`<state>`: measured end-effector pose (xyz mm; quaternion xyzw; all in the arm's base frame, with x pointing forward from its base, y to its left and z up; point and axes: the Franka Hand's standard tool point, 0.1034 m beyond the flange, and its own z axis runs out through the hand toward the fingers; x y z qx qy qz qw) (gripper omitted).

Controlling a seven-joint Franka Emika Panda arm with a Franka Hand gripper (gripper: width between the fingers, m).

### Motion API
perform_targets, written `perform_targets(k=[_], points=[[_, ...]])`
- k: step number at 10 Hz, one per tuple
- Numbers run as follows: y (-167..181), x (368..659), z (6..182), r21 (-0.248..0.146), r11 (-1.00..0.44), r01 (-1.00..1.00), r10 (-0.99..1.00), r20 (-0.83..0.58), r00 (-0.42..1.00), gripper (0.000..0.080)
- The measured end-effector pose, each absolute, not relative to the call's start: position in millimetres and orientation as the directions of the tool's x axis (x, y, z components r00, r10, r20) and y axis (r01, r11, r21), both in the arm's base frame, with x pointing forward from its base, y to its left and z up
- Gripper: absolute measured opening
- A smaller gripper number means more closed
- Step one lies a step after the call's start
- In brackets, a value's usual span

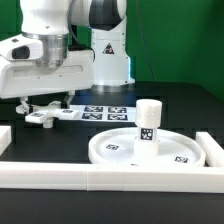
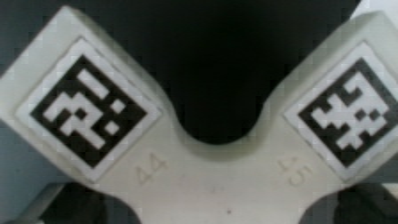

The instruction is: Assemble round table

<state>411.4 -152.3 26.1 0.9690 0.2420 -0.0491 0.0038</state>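
The large round rimmed disc [image 1: 118, 152] lies on the black table at the exterior view's right, with the short cylindrical post [image 1: 150, 122] standing upright on it. My gripper [image 1: 42, 108] is at the exterior view's left, apart from the disc, open around the four-armed cross piece [image 1: 40, 116], low over the table. In the wrist view the cross piece [image 2: 214, 180] fills the picture, with two tagged arms spreading away from its hub. My fingers are largely hidden there.
The marker board [image 1: 102, 113] lies flat behind the disc, next to the cross piece. Long white border rails run along the front [image 1: 110, 180], left [image 1: 5, 135] and right [image 1: 214, 148]. The robot base [image 1: 108, 55] stands at the back.
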Motion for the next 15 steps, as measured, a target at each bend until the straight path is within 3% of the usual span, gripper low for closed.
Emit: perform_targets(k=[1,2,3,6,8,13,15], points=[[-152.3,411.7,26.1,-0.016,-0.882,0.470,0.469,-0.097,0.878,0.0612],[-152.1,412.9,26.9,-0.015,-0.882,0.471,0.470,-0.096,0.877,0.0475],[-151.6,414.3,27.4,-0.014,-0.881,0.473,0.472,-0.094,0.877,0.0440],[-145.0,424.7,32.3,-0.012,-0.874,0.486,0.486,-0.086,0.870,0.0440],[-114.7,442.8,54.8,-0.024,-0.891,0.454,0.454,-0.084,0.887,0.0440],[-22.6,492.3,132.5,-0.038,-0.945,0.324,0.326,-0.095,0.941,0.0442],[-1.9,518.6,145.3,-0.029,-0.955,0.296,0.298,-0.091,0.950,0.0442]])
